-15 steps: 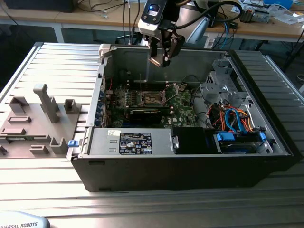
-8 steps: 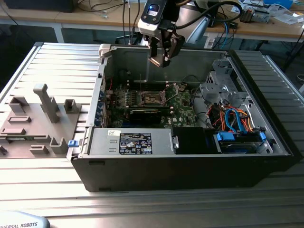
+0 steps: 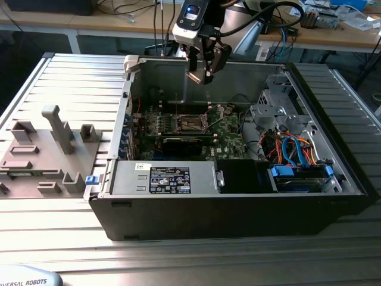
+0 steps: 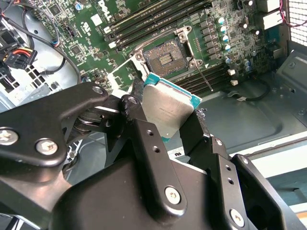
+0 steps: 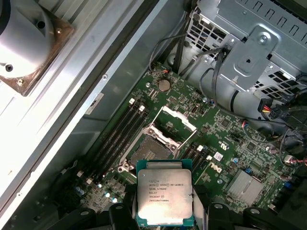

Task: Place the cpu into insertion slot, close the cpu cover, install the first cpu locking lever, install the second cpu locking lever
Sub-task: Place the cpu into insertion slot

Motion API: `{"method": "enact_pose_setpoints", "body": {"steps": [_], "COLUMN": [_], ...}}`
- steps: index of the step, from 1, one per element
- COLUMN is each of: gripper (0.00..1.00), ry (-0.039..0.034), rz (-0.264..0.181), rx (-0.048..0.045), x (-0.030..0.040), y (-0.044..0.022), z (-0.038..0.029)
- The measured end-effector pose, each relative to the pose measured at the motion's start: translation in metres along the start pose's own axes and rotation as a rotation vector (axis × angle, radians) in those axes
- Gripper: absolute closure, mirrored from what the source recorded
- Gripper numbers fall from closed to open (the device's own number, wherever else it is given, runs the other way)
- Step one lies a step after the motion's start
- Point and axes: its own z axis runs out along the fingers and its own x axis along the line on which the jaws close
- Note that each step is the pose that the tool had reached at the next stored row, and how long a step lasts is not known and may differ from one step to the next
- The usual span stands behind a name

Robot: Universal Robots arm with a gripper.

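Note:
My gripper [image 3: 201,74] hangs above the open computer case, shut on the cpu [image 5: 164,197], a flat square chip with a silver-grey top and a green rim. In both wrist views the black fingers [image 4: 138,120] press on two opposite edges of the cpu [image 4: 169,106]. Below it on the green motherboard lies the insertion slot [image 5: 149,154], a dark square socket [image 4: 165,57] that stands uncovered. The cpu cover [image 5: 174,125] is flipped up and back from the insertion slot [image 3: 190,123]. A thin locking lever [image 4: 204,76] sticks out beside the socket.
The case's silver walls [image 3: 238,77] ring the motherboard. A drive cage [image 3: 277,110] with cable bundles stands at the exterior view's right, and a power supply [image 3: 166,179] lies at the front. Memory slots [image 5: 115,139] flank the socket. A grey fixture tray [image 3: 41,155] lies outside, left.

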Motion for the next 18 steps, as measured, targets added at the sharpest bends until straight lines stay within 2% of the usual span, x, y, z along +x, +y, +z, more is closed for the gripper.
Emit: {"method": "enact_pose_setpoints", "body": {"steps": [18], "gripper": [0.46], "ry": [-0.0005], "rz": [0.012], "rx": [-0.0002], "x": [0.0000], "y": [0.0000], "z": [0.0000]}}
